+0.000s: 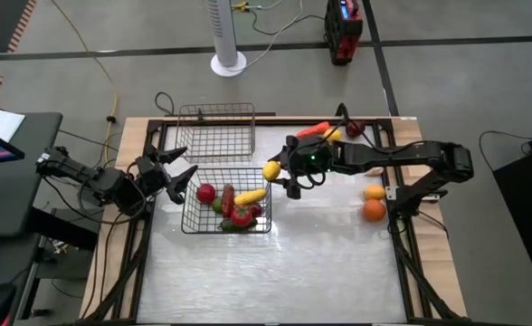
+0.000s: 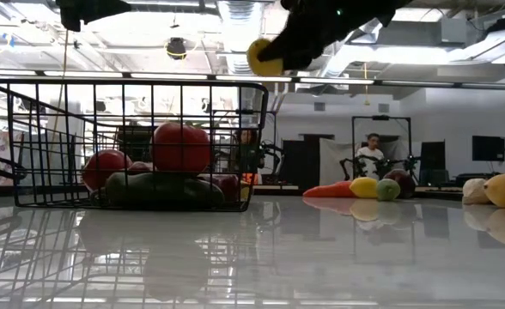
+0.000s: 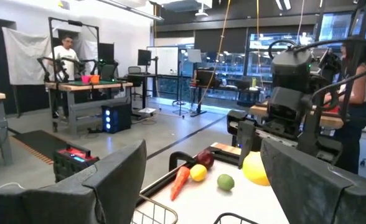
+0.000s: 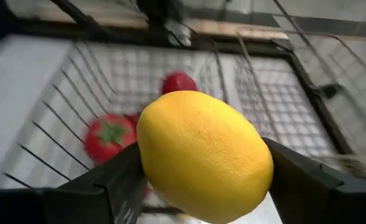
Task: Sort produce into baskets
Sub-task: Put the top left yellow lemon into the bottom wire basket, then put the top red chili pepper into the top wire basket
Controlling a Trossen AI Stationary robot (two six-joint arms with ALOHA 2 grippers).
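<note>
My right gripper (image 1: 278, 172) is shut on a yellow lemon (image 4: 201, 155), just right of the dark wire basket (image 1: 264, 195) and above its rim in the low view (image 2: 265, 56). That basket holds a red tomato (image 4: 111, 137), a yellow corn (image 1: 250, 196), other red pieces and something dark green. The lighter wire basket (image 1: 217, 131) stands behind it. My left gripper (image 1: 177, 172) is open and touches nothing, at the dark basket's left side. A carrot (image 3: 180, 180), a small yellow piece (image 3: 198, 172) and a green one (image 3: 225, 182) lie on the table at the far side. My right gripper pinches the lemon by its two opposite sides (image 4: 147, 163) between its two fingers (image 4: 108, 186). The fingers come from the table's right, slanting down toward the dark basket. The lemon is lifted clear of the table and of the basket.
Two orange fruits (image 1: 373, 192) (image 1: 374, 210) lie near the table's right edge. A dark red piece (image 1: 355, 129) lies at the far right with the carrot. The near half of the white table (image 1: 275, 281) is bare. People stand in the room beyond the table.
</note>
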